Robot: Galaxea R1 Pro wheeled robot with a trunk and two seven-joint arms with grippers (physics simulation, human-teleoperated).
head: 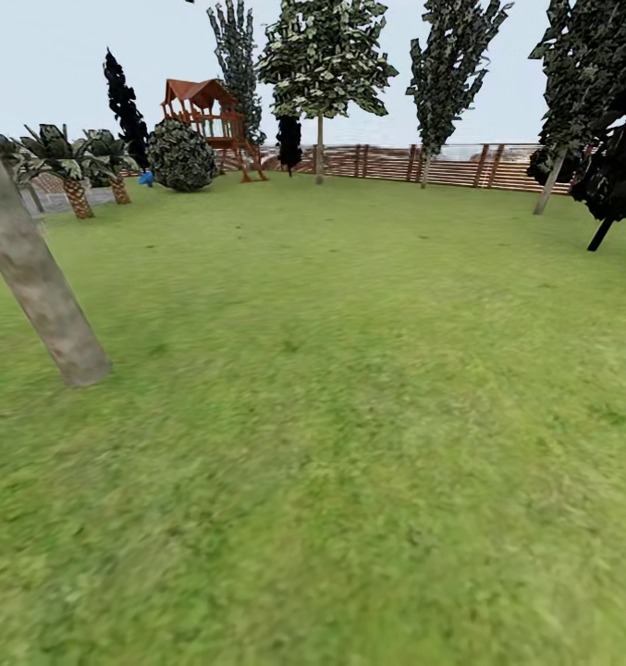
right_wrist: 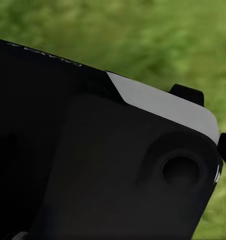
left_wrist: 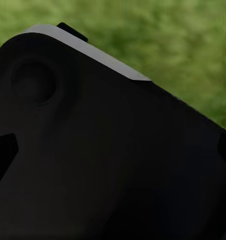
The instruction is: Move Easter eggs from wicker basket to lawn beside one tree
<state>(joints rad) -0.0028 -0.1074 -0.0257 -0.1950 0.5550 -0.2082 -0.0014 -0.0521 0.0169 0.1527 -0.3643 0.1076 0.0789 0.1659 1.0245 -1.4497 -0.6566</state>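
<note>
The lawn (head: 349, 416) spreads across most of the head view, short bright green grass running back to a brown slatted fence (head: 460, 166). At the near left a pale grey-brown trunk (head: 35, 277) of a tree leans up out of the grass, its crown cut off by the picture's edge. More trees of the same kind, with dark foliage speckled pale green-white, stand along the fence; one (head: 322, 65) rises near the middle. A wooden play tower (head: 206, 116) stands at the back left beside a round dark bush (head: 181, 155), with scaly-trunked palms (head: 72, 180) further left. A black-leaved tree (head: 618, 176) with a thin dark trunk stands at the right edge.

In the left wrist view a black housing with a grey edge (left_wrist: 92, 150) covers the foreground, blurred grass behind it. The right wrist view shows a like black body (right_wrist: 92, 170) over blurred green. Probably these are parts of the robot itself; whether either claw is open, closed or holding anything cannot be told
</note>
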